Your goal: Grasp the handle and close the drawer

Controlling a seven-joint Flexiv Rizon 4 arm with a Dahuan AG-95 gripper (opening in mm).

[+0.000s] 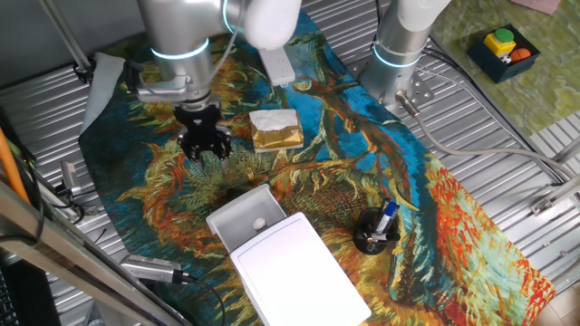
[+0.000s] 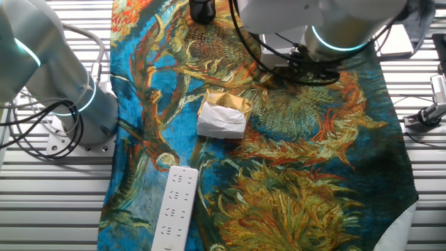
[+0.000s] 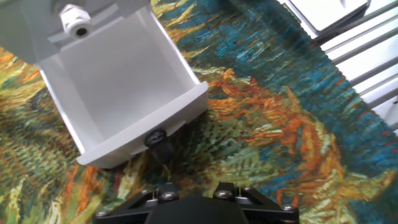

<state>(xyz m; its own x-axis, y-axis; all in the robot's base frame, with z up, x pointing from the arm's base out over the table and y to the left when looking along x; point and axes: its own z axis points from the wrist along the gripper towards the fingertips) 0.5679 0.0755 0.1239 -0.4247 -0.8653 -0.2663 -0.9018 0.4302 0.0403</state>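
Note:
The white drawer (image 1: 243, 217) stands pulled out of its flat-topped white box (image 1: 299, 272), open end towards the arm. A small dark knob handle (image 1: 234, 193) sits on its front wall. In the hand view the drawer (image 3: 124, 87) fills the upper left, with the handle (image 3: 155, 138) just ahead of my gripper (image 3: 193, 190). The gripper (image 1: 205, 152) hangs above the cloth, a short way behind the handle and apart from it. Its fingers stand spread, nothing between them. In the other fixed view part of the drawer shows beside the arm (image 2: 327, 35); the fingers are hard to make out.
A tan-and-white block (image 1: 275, 129) lies right of the gripper. A white power strip (image 1: 278, 65) is behind it. A black pen holder (image 1: 376, 231) stands right of the box. A small white fitting (image 3: 74, 18) lies inside the drawer. A second arm's base (image 1: 399, 54) stands at the back.

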